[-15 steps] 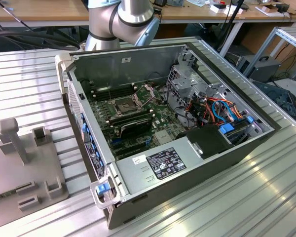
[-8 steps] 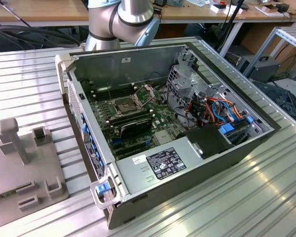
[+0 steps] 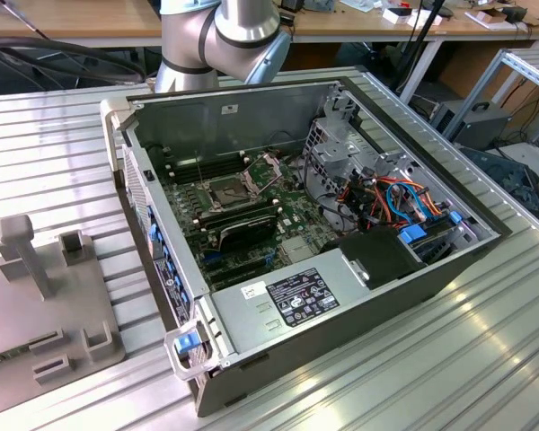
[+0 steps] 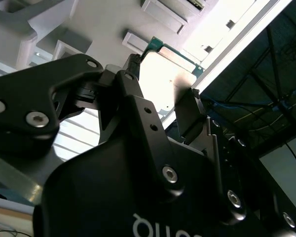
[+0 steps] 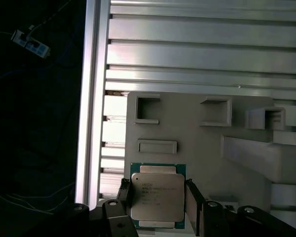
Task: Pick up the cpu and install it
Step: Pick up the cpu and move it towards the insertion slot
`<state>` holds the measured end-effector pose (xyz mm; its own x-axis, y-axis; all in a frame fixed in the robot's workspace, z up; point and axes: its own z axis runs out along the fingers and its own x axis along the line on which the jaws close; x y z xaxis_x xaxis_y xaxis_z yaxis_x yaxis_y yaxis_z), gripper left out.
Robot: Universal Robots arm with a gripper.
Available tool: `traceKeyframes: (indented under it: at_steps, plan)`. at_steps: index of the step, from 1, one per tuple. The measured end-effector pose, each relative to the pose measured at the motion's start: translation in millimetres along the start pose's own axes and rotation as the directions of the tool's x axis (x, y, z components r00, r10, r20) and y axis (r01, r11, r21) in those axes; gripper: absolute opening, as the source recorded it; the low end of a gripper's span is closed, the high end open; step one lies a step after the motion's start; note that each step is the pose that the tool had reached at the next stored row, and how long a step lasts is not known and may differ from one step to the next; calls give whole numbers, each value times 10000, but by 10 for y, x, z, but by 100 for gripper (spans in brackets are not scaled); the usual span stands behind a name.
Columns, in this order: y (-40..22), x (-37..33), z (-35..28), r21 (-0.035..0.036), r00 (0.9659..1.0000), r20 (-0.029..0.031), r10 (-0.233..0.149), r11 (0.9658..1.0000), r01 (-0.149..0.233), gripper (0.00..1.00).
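Observation:
The cpu [image 5: 157, 196] is a small flat square chip with a pale metallic face and a green rim. It is held in the air above a grey fixture plate [image 5: 197, 143]. My gripper [image 5: 158, 197] straddles it, and the black fingers [image 5: 124, 193] press against two opposite edges. In the second wrist view the cpu [image 4: 170, 81] shows bright between the two fingertips [image 4: 194, 94]. In the exterior view the open computer case [image 3: 251, 117] shows the motherboard's dark socket [image 3: 226, 190] with its metal frame hinged up.
The grey fixture plate [image 3: 36, 305] with raised blocks and slots lies at the exterior view's left, on the ribbed aluminium table [image 3: 413, 359]. Inside the case are a power supply [image 3: 292, 296], cables [image 3: 395, 202] and a drive cage [image 3: 341, 135]. The table's edge rail [image 5: 91, 98] runs beside the plate.

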<state>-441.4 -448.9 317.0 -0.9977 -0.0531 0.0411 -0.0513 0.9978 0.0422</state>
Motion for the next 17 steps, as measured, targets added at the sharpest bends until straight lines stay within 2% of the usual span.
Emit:
traceKeyframes:
  at_steps: [17]
  plan:
    - [2,2,-43,1,10000,-1,0,10000,0,53]
